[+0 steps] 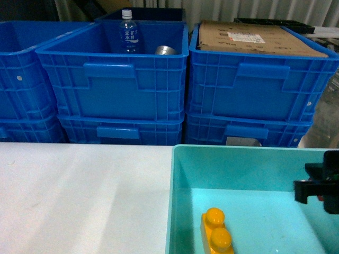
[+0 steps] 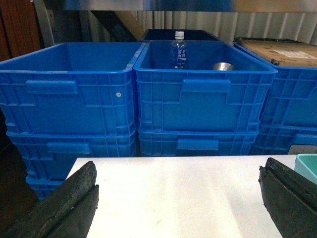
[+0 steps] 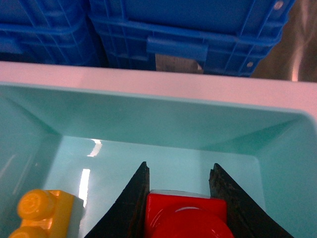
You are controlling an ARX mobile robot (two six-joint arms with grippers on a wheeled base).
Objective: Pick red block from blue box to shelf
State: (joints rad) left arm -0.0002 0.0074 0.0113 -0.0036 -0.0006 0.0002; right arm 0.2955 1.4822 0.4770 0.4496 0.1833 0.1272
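My right gripper [image 3: 180,166] is lifting out of the blue box, a turquoise bin. It is shut on the red block [image 3: 185,215], with a black finger pressed against each side and the round stud facing the camera. In the head view only the gripper's black body [image 1: 320,185] shows at the right edge over the blue box [image 1: 173,201], and the red block is hidden. My left gripper [image 2: 179,166] hangs open over the white table [image 2: 178,198], holding nothing. A shiny steel rail of the shelf [image 2: 148,4] crosses the top of the left wrist view.
A yellow two-stud brick [image 1: 217,233] lies on the bin floor, left of the held block. Stacked dark blue crates [image 1: 114,79] stand behind the table; one holds a water bottle [image 1: 127,32] and a metal can, another a cardboard box [image 1: 254,38].
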